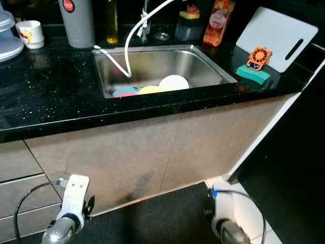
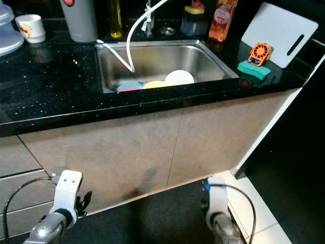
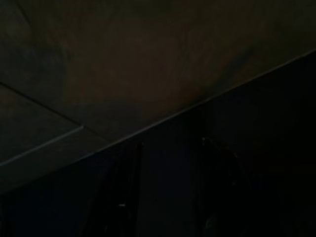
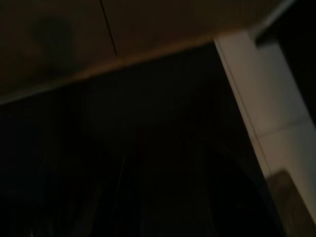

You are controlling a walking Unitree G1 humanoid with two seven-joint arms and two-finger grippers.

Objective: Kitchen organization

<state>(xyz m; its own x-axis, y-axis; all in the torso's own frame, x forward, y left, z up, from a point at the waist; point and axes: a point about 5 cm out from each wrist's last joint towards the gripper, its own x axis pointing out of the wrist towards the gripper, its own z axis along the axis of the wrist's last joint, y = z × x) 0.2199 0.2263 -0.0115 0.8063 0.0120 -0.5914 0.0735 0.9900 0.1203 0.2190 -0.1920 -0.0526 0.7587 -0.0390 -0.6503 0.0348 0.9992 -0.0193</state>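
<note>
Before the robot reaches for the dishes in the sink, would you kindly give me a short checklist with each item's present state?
1. Dishes in the sink: ok; white plate, yellow plate, a blue one and a pink one lie at its front.
2. White hose out of the way: not ok; it hangs into the basin beside the plates.
3. Arms raised for reaching: not ok; both hang low before the cabinet.
4. Tool fingers open: cannot tell; wrist views are too dark.
5. Counter right of sink free: not ok; teal sponge and orange gadget sit there.
</note>
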